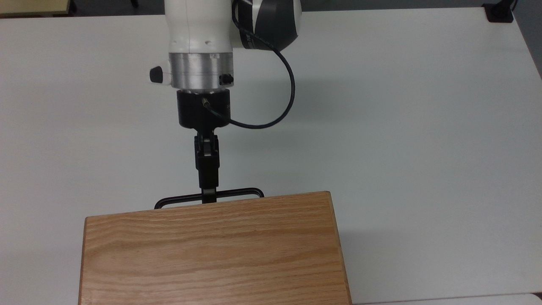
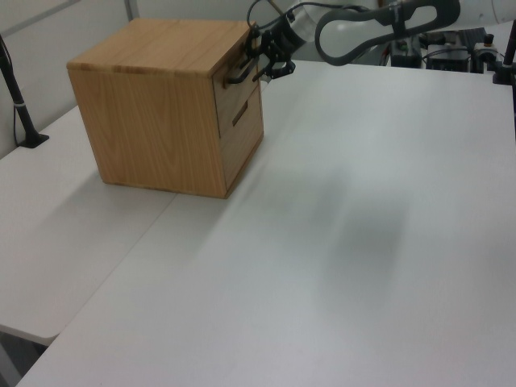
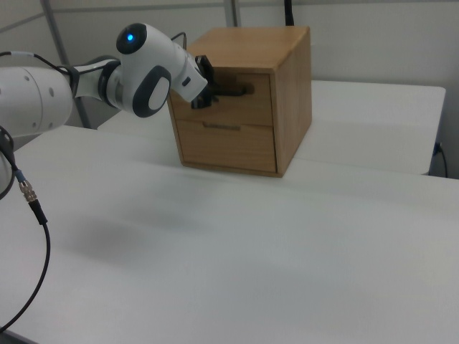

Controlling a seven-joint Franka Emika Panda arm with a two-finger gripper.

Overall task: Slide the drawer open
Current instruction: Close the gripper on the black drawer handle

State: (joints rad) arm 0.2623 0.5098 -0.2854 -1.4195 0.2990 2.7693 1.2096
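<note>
The drawer [image 3: 254, 80] is the upper one of an oak cabinet [image 1: 211, 250] and sits flush with the cabinet's front. Its thin black bar handle [image 1: 239, 191] juts out just past the top board in the top view. My gripper [image 1: 208, 195] reaches the middle of the handle, one finger above the bar and one below, closing on it. The left view has the gripper [image 2: 260, 63] against the handle [image 2: 238, 75] at the cabinet's upper front edge. From the right view, the gripper [image 3: 208, 92] meets the handle [image 3: 235, 91] at its middle.
A second drawer [image 3: 226, 143] lies below the first. The cabinet stands on a white table [image 1: 402, 127] with wide open surface in front of it. A black cable [image 1: 288, 97] loops off the wrist. A black post [image 2: 20, 105] stands at the left view's left.
</note>
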